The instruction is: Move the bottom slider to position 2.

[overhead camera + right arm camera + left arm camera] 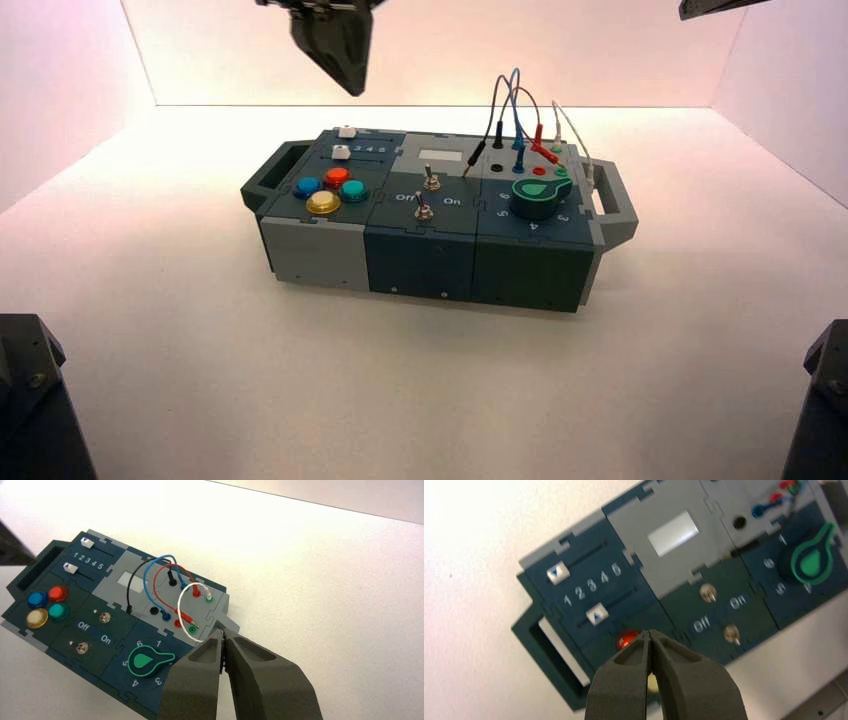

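Note:
The box [420,255] stands mid-table. The bottom slider's white knob [597,615] sits on its dark track beside the buttons, just under the digit row 1-5 and about level with the printed 2 [580,593]. It also shows in the high view [341,152] and in the right wrist view [70,568]. The twin white knob [557,573] sits at its track's end by the handle. My left gripper [335,40] hangs shut and empty high above the box's left rear; in its wrist view [651,634] the tips overlap the red button [626,640]. My right gripper [223,636] is shut and empty, high at the right [720,8].
Red, blue, teal and yellow buttons [330,190] sit at the box's left front. Two metal toggles [428,195] stand mid-box between Off and On. A green dial [540,195] and plugged wires [515,120] are on the right. A handle [268,180] juts out at each end.

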Robot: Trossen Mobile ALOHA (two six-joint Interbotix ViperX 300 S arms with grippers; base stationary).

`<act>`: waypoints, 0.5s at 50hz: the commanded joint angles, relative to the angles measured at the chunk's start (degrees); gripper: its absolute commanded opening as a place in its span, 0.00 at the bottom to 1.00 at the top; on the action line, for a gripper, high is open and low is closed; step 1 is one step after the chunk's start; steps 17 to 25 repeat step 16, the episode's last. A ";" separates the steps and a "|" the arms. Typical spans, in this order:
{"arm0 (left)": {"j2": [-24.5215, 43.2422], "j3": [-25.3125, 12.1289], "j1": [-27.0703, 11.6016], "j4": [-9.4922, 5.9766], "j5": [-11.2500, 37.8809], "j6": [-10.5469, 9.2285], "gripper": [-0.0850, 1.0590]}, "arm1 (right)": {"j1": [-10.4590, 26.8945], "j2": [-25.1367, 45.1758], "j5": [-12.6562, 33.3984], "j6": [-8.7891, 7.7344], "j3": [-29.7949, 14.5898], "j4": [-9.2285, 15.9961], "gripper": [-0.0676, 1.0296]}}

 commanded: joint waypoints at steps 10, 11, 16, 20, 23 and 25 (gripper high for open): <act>-2.46 2.90 1.32 0.26 -0.09 -0.09 0.04 | -0.09 0.18 0.35 0.18 -1.32 0.70 0.05; -2.46 2.90 1.32 0.26 -0.09 -0.09 0.04 | -0.09 0.26 0.35 0.09 -1.23 0.70 0.05; -2.46 2.37 1.32 0.26 -0.26 -0.09 0.04 | -0.18 0.18 0.35 0.18 -1.23 0.70 0.05; -2.46 2.37 1.32 0.26 -0.26 -0.09 0.04 | -0.18 0.18 0.35 0.18 -1.23 0.70 0.05; -2.46 2.37 1.32 0.26 -0.26 -0.09 0.04 | -0.18 0.18 0.35 0.18 -1.23 0.70 0.05; -2.46 2.37 1.32 0.26 -0.26 -0.09 0.04 | -0.18 0.18 0.35 0.18 -1.23 0.70 0.05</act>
